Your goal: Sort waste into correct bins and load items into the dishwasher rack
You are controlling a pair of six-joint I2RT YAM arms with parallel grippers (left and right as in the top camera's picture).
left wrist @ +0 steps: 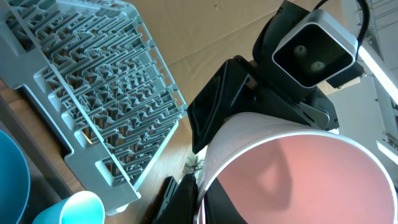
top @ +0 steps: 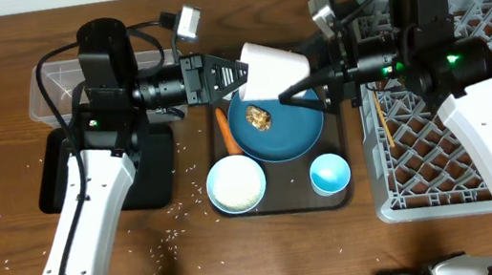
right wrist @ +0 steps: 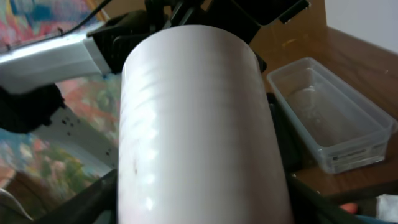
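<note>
A white cup with a pink inside (top: 267,69) hangs tilted above the dark-blue plate (top: 298,128). My left gripper (top: 228,74) is shut on its rim, one finger inside and one outside, as the left wrist view (left wrist: 199,199) shows with the cup (left wrist: 298,174). My right gripper (top: 301,81) is closing around the cup (right wrist: 199,93), seen in the right wrist view (right wrist: 199,199). A brown food lump (top: 259,116) lies on the plate. An orange carrot (top: 225,133), a white bowl (top: 236,183) and a blue-inside cup (top: 329,174) are beside it.
The grey rack (top: 476,124) fills the right side, with a wooden stick (top: 382,118) in it. The clear tub (top: 52,92) and black tray (top: 149,170) are at the left. The dishes rest on a brown tray (top: 284,202). Rice grains (top: 161,251) lie scattered at the front left.
</note>
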